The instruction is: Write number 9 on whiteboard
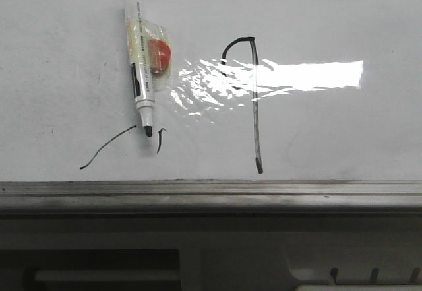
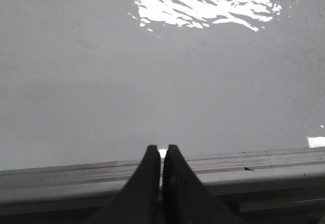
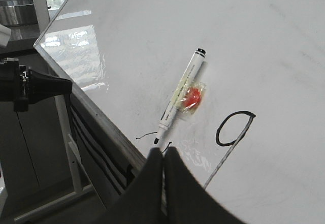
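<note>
The whiteboard (image 1: 330, 132) fills the upper part of the front view. The number 9 (image 1: 256, 129) stands on it right of middle, a small loop atop a long stem. It also shows in the right wrist view (image 3: 228, 153). Neither gripper shows in the front view. My left gripper (image 2: 162, 149) is shut and empty, its tips over the grey rail (image 2: 76, 176) at the board's (image 2: 152, 82) edge. My right gripper (image 3: 163, 150) is shut and empty, held off the board (image 3: 254, 41) near its edge, close to the marker's tip and apart from the 9.
A white marker (image 1: 140, 57), uncapped, lies on the board left of the 9, with a red piece (image 1: 159, 53) in clear wrap at its side. A curved stroke (image 1: 105, 147) and a small tick (image 1: 160, 139) lie by its tip. The grey rail (image 1: 211, 189) runs along the near edge.
</note>
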`<action>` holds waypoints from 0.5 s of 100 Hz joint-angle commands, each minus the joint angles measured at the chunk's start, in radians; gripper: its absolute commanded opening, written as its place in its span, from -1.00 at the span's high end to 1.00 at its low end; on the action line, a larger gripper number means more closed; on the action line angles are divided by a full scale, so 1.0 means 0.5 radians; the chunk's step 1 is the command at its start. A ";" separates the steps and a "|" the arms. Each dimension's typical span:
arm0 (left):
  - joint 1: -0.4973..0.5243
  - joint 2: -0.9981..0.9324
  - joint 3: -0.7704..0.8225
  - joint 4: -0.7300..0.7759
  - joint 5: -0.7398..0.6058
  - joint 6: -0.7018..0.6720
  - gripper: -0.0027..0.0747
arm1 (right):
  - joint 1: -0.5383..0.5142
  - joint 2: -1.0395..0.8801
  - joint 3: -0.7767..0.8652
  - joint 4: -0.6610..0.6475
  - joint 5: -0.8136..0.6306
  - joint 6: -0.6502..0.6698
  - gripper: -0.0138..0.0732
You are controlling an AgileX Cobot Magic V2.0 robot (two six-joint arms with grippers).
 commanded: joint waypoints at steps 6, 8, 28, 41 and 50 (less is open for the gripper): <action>0.003 -0.053 0.079 -0.005 -0.135 -0.016 0.98 | -0.014 0.008 -0.043 0.005 -0.159 -0.013 0.78; 0.003 -0.053 0.079 -0.005 -0.135 -0.016 0.98 | -0.014 0.008 -0.042 0.005 -0.162 -0.013 0.78; 0.003 -0.053 0.079 -0.005 -0.135 -0.016 0.98 | -0.140 -0.002 0.124 -0.184 -0.182 0.011 0.78; 0.003 -0.053 0.079 -0.005 -0.135 -0.016 0.98 | -0.416 -0.098 0.395 -0.290 -0.274 0.350 0.78; 0.003 -0.053 0.079 -0.005 -0.135 -0.016 0.98 | -0.679 -0.239 0.573 -0.422 -0.402 0.362 0.78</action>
